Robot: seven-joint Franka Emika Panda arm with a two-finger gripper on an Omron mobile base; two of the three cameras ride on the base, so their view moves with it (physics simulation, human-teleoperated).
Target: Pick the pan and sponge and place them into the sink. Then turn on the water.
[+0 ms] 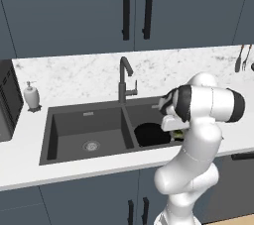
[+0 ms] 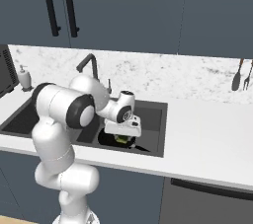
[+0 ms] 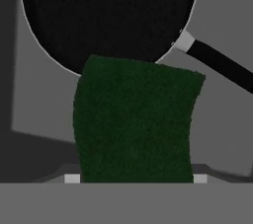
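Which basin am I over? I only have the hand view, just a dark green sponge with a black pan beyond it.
Observer: The hand hangs over the right basin of the sink, and the pan lies in that basin.
Operator: Is the faucet running?
Observer: No, the base views show no stream at its spout.
Operator: Is the sponge green all over?
Observer: No, the right base view shows a yellow side just under the hand.
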